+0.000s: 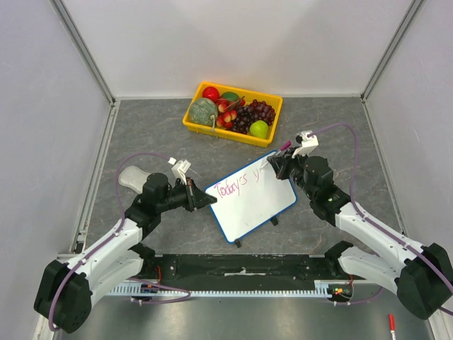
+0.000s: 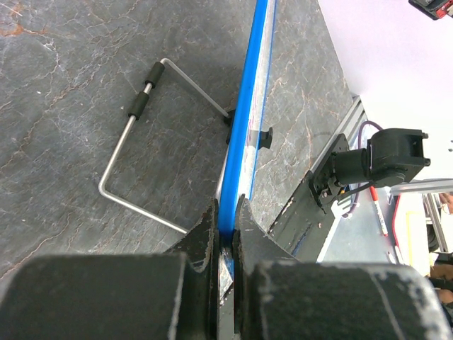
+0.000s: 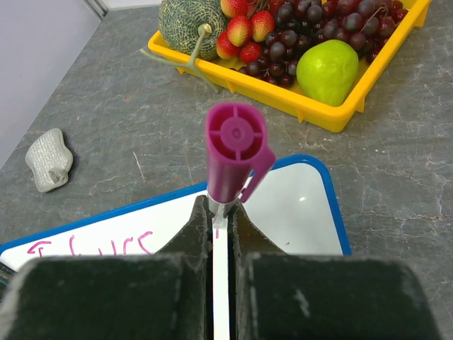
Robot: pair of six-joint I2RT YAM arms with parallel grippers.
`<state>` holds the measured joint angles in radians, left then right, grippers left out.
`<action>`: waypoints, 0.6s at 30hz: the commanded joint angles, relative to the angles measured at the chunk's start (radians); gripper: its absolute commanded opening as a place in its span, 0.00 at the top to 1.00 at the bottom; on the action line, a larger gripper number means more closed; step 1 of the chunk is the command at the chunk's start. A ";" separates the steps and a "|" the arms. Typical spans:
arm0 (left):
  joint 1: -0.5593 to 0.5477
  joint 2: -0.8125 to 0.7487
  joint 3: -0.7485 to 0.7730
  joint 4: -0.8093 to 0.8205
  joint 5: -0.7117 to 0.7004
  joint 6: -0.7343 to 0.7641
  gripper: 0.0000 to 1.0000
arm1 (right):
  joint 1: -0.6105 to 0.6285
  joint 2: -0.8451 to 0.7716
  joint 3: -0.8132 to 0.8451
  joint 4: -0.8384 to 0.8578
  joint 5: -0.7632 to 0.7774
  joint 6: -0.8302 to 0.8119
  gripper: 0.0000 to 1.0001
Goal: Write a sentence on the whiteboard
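The whiteboard (image 1: 256,202) with a blue rim lies in the middle of the table, tilted. It bears the pink sentence (image 1: 233,185), reading "Today's y". My left gripper (image 1: 207,201) is shut on the board's left edge; in the left wrist view the blue rim (image 2: 244,127) runs up from between my fingers (image 2: 204,234). My right gripper (image 1: 276,164) is shut on a magenta marker (image 3: 235,149) and holds it upright over the board's upper right part (image 3: 297,212). The marker's tip shows past my fingers in the top view. Pink letters (image 3: 92,246) show at the left of the right wrist view.
A yellow basket (image 1: 272,100) of fruit stands at the back, just beyond the board, also in the right wrist view (image 3: 333,113). A grey eraser-like lump (image 1: 132,177) lies left of my left arm. A wire stand (image 2: 134,142) folds out under the board. A red pen (image 1: 391,323) lies at the near right.
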<state>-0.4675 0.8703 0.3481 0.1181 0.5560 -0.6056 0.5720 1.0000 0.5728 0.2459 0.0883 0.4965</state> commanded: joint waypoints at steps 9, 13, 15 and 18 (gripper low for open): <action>-0.013 0.009 -0.017 -0.190 -0.122 0.150 0.98 | -0.001 -0.052 -0.053 -0.034 -0.036 -0.013 1.00; -0.011 0.007 -0.017 -0.193 -0.126 0.148 0.98 | -0.001 -0.060 -0.074 -0.046 -0.019 -0.016 1.00; -0.011 0.006 -0.017 -0.193 -0.126 0.148 0.98 | -0.003 -0.060 -0.079 -0.046 -0.007 -0.018 1.00; -0.011 0.009 -0.018 -0.193 -0.126 0.150 0.98 | -0.001 -0.051 -0.067 -0.049 0.017 -0.021 1.00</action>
<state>-0.4732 0.8574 0.3489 0.1028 0.5446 -0.6056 0.5720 0.9432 0.5121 0.2256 0.0612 0.4973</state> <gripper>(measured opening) 0.066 0.045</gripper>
